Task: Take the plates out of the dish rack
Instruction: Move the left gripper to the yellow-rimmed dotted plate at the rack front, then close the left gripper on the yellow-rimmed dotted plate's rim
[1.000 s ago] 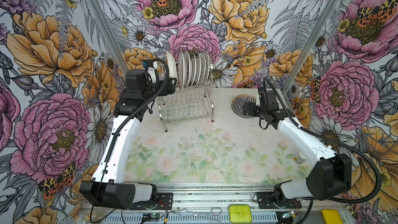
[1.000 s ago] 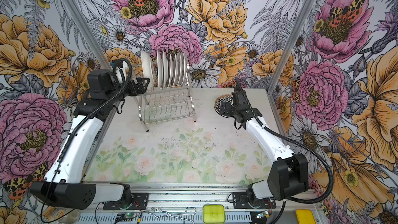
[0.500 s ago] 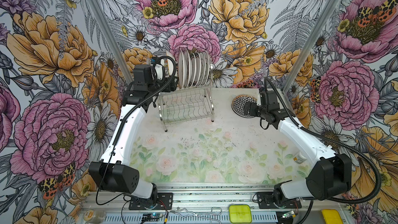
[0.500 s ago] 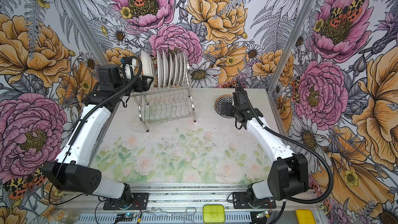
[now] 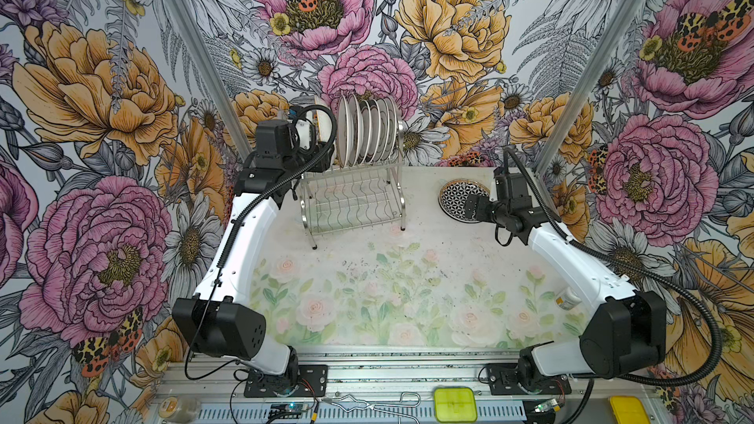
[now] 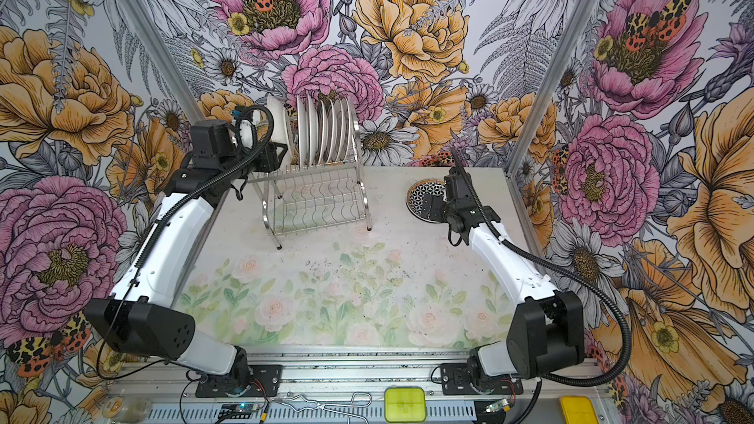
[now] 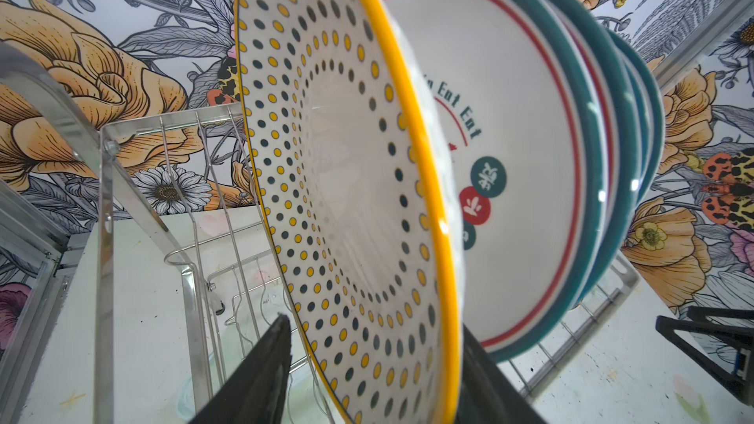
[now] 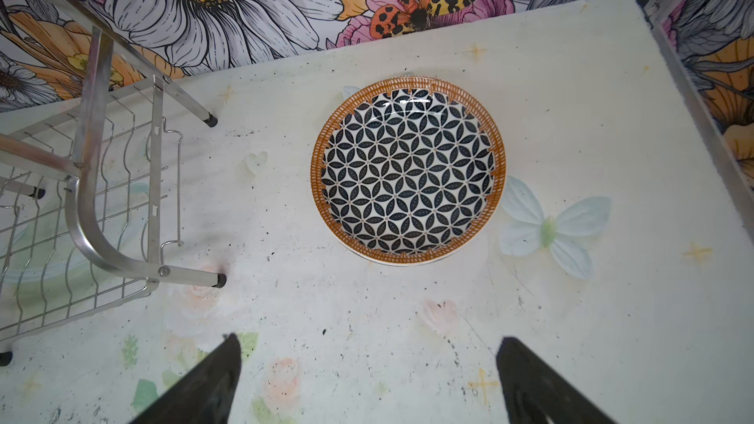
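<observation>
In both top views the dish rack (image 5: pixel 354 201) (image 6: pixel 318 203) stands at the back of the table (image 5: pixel 408 279) (image 6: pixel 347 279), with the plates (image 5: pixel 369 132) (image 6: pixel 328 128) on edge in a tight row on its upper tier. My left gripper (image 5: pixel 322 154) (image 6: pixel 277 157) is at the rack's left end, level with that tier, against the dotted plate (image 5: pixel 323 126) (image 6: pixel 281 126), which stands a little apart from the row at the rack's left end. Off the rack's right side a patterned plate (image 5: pixel 453 192) (image 6: pixel 417 193) lies flat on the table, and my right gripper (image 5: pixel 469 209) (image 6: pixel 430 209) hangs just over its near edge. In the left wrist view the dotted plate (image 7: pixel 347 197), yellow-edged, fills the middle; my left gripper (image 7: pixel 373 328) has one finger on each side of its rim, set at a middling width. One finger (image 7: pixel 261 377) sits close by the plate's dotted face, while the other is partly hidden behind the rim. Whether they press on the plate I cannot tell. Right behind the dotted plate stands a teal-rimmed plate (image 7: pixel 522 148) with a red band, the rest of the row behind it, and the rack's wires (image 7: pixel 191 238) run beneath. In the right wrist view my right gripper (image 8: pixel 369 340) is spread wide and holds nothing, over bare table (image 8: pixel 591 340). The patterned plate (image 8: pixel 408 173), brown-rimmed with a dark petal lattice, lies beyond the fingertips, apart from them and clear of the rack's legs (image 8: pixel 89 197).
</observation>
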Robot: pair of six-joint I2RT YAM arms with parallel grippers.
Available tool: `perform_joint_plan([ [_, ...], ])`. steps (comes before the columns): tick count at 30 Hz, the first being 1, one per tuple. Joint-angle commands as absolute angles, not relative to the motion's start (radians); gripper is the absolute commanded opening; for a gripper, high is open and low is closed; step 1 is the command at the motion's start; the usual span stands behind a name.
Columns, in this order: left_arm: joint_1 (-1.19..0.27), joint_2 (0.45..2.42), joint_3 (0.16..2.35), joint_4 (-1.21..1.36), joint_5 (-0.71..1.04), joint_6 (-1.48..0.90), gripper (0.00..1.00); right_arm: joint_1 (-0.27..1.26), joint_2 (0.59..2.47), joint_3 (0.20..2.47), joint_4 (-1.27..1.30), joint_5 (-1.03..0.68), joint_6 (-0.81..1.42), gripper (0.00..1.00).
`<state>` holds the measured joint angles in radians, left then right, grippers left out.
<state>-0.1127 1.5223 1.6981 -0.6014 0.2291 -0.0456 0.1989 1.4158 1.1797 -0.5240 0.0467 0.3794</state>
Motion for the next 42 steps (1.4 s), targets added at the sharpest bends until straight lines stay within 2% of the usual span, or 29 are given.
perform_joint_plan([
  [1, -0.11, 1.539, 1.725, -0.598, 0.21, -0.021, 0.57, 0.191, 1.401, 1.18, -0.518, 0.034, 0.372, 0.99],
  [28, -0.118, 1.571, 1.739, -0.598, 0.211, 0.02, 0.23, 0.162, 1.39, 1.17, -0.518, 0.023, 0.373, 0.99],
  [42, -0.137, 1.584, 1.77, -0.6, 0.217, 0.043, 0.02, 0.147, 1.398, 1.194, -0.52, 0.016, 0.37, 0.99],
])
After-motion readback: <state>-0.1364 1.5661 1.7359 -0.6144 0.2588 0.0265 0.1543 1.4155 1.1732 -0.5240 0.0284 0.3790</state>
